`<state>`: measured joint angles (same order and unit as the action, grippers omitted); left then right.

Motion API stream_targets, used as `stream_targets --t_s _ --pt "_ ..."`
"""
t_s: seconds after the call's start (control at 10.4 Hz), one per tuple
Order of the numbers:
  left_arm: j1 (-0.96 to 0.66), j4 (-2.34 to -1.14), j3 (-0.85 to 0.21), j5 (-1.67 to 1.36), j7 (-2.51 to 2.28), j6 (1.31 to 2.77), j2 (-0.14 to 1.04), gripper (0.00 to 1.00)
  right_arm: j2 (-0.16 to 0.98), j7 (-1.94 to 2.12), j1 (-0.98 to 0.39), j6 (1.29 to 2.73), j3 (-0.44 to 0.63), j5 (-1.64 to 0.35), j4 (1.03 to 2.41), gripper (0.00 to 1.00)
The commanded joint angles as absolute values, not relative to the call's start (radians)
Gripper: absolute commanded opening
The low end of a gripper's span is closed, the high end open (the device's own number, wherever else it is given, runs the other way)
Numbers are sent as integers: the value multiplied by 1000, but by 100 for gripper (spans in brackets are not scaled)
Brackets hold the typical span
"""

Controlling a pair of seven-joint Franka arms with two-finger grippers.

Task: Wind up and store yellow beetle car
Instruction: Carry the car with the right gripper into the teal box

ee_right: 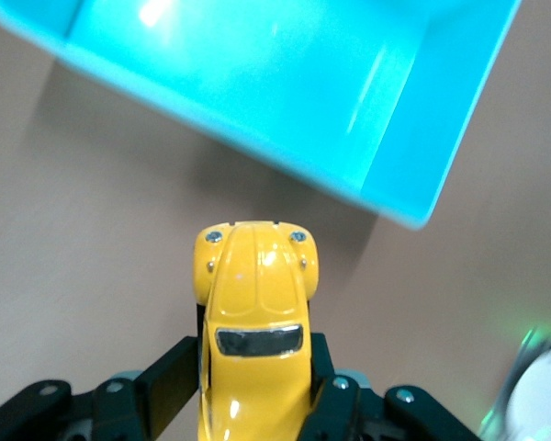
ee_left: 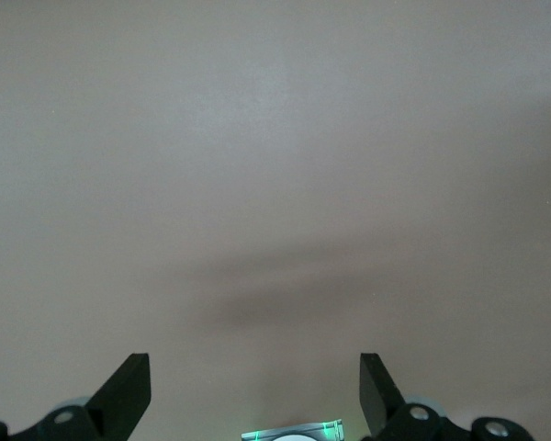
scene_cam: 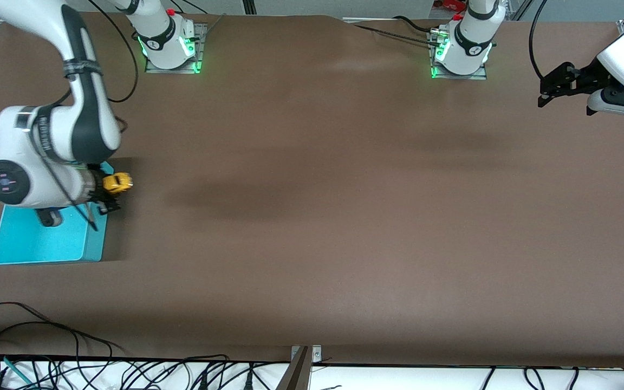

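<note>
Your right gripper [ee_right: 253, 390] pinches the yellow beetle car [ee_right: 255, 317] between its fingers [ee_right: 170, 390], the car's long axis running straight out past the fingertips. The turquoise bin [scene_cam: 90, 244] lies just ahead of the car's nose, its open corner tilting into the right wrist view; the car hangs beside the bin's edge over the table [scene_cam: 312, 216], not yet inside. Your left gripper [ee_left: 255, 390] waits, fingers spread, well apart at the left arm's end.

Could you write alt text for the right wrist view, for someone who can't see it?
The right pincer is shut on a yellow beetle car, gripping its sides, held in the air beside the rim of an open turquoise bin. Bare brown table lies underneath.
</note>
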<state>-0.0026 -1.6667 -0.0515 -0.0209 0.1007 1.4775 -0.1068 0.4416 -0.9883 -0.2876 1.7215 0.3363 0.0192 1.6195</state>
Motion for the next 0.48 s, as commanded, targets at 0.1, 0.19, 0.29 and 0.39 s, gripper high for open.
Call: stream_targets --t_s 0.1,0.19,0.29,0.39 --pt "-5 -1634 -54 -37 91 1454 -92 100 497 -473 -217 1723 394 29 1632 19" --pt "-5 -1634 -54 -38 91 1454 -92 100 499 -342 -187 1723 394 31 1635 19" --pt "-3 -1634 -54 -38 92 1454 -92 100 500 -213 -149 1741 393 29 1652 19" --pt "-5 -1634 -54 -38 91 1454 -92 100 503 -84 -118 1808 393 29 1696 19"
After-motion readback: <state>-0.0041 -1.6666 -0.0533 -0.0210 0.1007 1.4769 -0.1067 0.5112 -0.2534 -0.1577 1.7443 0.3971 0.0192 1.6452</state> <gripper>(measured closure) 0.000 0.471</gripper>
